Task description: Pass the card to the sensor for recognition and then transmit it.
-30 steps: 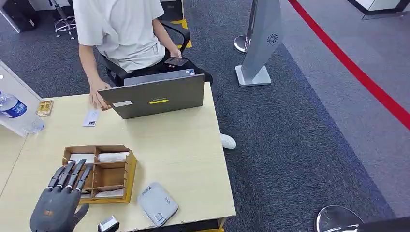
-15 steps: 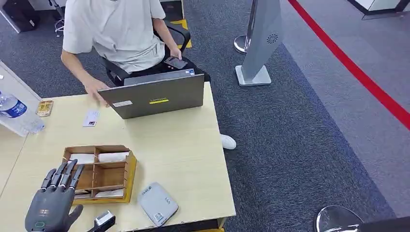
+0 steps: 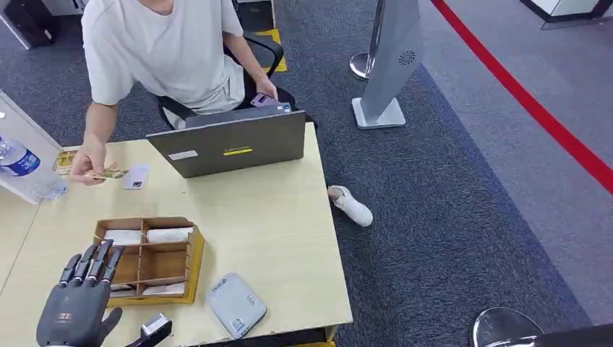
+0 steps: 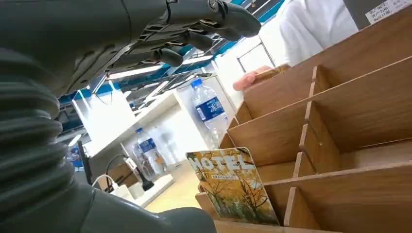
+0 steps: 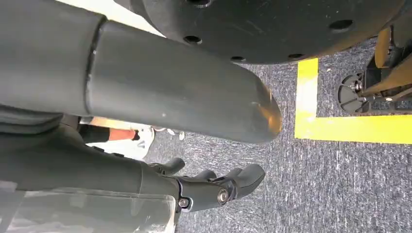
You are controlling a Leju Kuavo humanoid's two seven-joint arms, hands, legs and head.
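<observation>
A yellow card printed MOTEL (image 4: 233,187) stands upright in a compartment of the wooden organizer (image 3: 189,260) at the table's near left. My left hand (image 3: 79,303) hovers at the organizer's left end with its fingers stretched out and nothing in them. The grey-white sensor pad (image 3: 236,305) lies flat just right of the organizer, near the front edge. Across the table a person's hand (image 3: 88,165) holds a gold card (image 3: 112,173) above the tabletop. A white card (image 3: 136,176) lies beside it. My right hand (image 5: 214,187) hangs over the carpet, fingers loosely bent, holding nothing.
A grey laptop (image 3: 228,144) stands at the table's far side in front of the seated person. A water bottle (image 3: 18,160) sits on a white shelf at the left. A grey floor stand (image 3: 387,65) and a red floor line (image 3: 535,108) are to the right.
The person reached left, picked up a gold card and now holds it above the table. My left hand stayed in about the same place.
</observation>
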